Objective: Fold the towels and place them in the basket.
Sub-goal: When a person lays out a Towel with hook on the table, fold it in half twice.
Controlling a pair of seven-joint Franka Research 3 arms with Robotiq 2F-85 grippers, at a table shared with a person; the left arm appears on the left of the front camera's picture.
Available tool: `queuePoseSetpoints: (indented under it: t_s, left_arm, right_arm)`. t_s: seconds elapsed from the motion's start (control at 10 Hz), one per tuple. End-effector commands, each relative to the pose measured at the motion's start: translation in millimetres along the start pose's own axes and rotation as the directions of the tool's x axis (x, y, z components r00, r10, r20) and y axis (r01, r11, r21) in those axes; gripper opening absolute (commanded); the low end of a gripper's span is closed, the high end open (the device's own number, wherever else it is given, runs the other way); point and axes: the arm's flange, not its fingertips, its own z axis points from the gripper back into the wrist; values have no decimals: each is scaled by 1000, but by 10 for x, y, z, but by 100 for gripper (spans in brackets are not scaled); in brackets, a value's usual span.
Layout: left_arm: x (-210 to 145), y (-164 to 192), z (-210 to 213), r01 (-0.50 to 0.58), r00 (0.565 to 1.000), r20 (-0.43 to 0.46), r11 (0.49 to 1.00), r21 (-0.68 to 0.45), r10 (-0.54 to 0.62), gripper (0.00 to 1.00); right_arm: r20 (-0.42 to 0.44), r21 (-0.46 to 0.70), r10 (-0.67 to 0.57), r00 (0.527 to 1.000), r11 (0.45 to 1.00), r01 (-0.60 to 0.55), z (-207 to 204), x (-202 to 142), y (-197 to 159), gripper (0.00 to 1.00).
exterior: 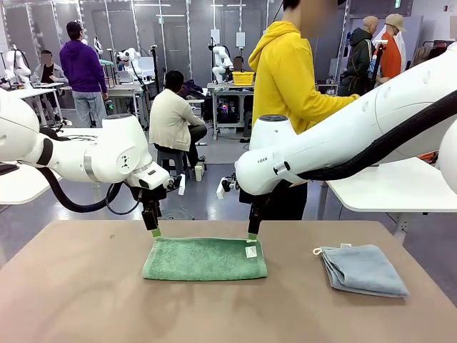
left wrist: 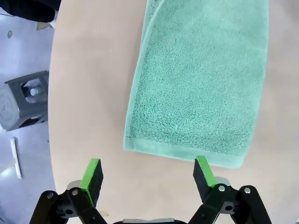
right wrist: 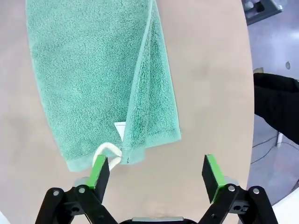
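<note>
Folded sea-green towel [exterior: 204, 259] lies on the worktop [exterior: 78, 286]. My left claw [exterior: 154, 232] and right claw [exterior: 253, 234] are both spread wide right at its far corners, holding nothing.

No text was legible at this resolution. A small dark marking on the white joint housing of the right arm [exterior: 263, 160] was too small to read. The white label [exterior: 251, 251] at the right far corner of the sea-green towel [exterior: 203, 259] carried marks too small to read.

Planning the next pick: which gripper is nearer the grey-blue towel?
Right. The right gripper hovers at the green towel's end nearest the grey-blue towel; the left gripper at its opposite end.
</note>
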Motion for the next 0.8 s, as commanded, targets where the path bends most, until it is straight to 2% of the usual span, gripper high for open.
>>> queuePoseSetpoints:
  t_s: [0.0, 0.2, 0.3, 0.4, 0.5, 0.6, 0.7]
  left_arm:
    - [13, -15, 45, 4, 1000, 0, 1000, 10, -4, 98]
    - [-1, -147, 252, -30, 1000, -1, 999, 28, 30, 98]
    - [-65, -266, 391, -166, 986, 4, 986, -29, 166, 98]
    - [-174, -463, 539, -253, 967, 14, 967, -26, 253, 98]
    - [-293, -616, 650, -315, 948, 39, 948, -38, 316, 98]
    - [-403, -747, 743, -392, 919, 21, 919, -37, 393, 98]
    - [-495, -909, 857, -456, 890, 16, 889, -38, 457, 98]
  right_arm:
    - [0, 0, 0, 1000, 1000, 0, -1, -1, 2, 100]
    - [-29, -131, -80, 996, 988, 76, 172, -16, -10, 100]
    - [-26, -197, -265, 964, 947, 255, 289, -37, -18, 100]
    - [-24, -273, -395, 918, 886, 374, 395, -71, 3, 100]
    - [-10, -238, -450, 893, 869, 435, 443, -94, 12, 100]
    - [2, -243, -474, 880, 854, 460, 484, -151, -21, 100]
    - [24, -196, -538, 843, 824, 532, 566, -183, 11, 100]
